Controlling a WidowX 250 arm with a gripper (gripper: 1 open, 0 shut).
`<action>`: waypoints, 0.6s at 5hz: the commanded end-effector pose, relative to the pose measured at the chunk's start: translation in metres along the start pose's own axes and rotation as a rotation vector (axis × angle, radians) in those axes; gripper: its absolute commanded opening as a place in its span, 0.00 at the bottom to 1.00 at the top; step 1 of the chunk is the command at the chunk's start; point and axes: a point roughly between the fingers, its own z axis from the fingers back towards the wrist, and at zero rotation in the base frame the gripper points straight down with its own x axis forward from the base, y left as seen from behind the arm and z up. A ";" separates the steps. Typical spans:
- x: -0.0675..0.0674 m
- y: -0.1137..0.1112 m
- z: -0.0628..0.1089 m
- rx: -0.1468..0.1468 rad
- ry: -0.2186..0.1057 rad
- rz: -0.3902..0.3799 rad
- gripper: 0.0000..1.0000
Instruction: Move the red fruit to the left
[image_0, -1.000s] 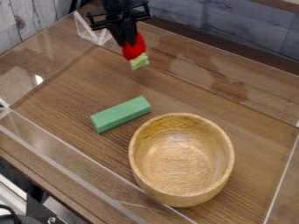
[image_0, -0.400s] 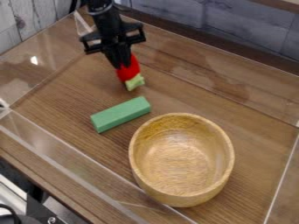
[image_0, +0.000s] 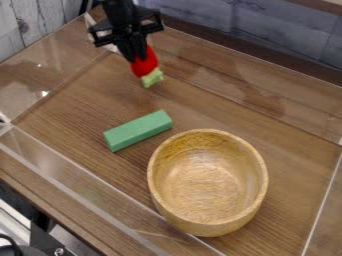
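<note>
The red fruit (image_0: 146, 68) is a small glossy strawberry with a light green cap pointing down-right, at the upper left of the wooden table. My black gripper (image_0: 139, 60) comes down from the top edge and is shut on the red fruit, its fingers covering the fruit's upper part. The fruit hangs at or just above the table surface; contact cannot be told.
A flat green rectangular block (image_0: 138, 130) lies mid-table below the gripper. A large wooden bowl (image_0: 207, 181) stands at the lower right. Clear plastic walls (image_0: 54, 60) fence the table on the left and front.
The gripper with the red fruit dipped down and left half a second ago, then came back up a little. The block and bowl stayed put.
</note>
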 end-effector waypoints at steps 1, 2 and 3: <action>0.016 0.010 0.009 0.003 -0.072 -0.005 0.00; 0.017 0.018 0.001 0.005 -0.077 0.026 0.00; 0.016 0.024 -0.005 0.002 -0.075 0.055 0.00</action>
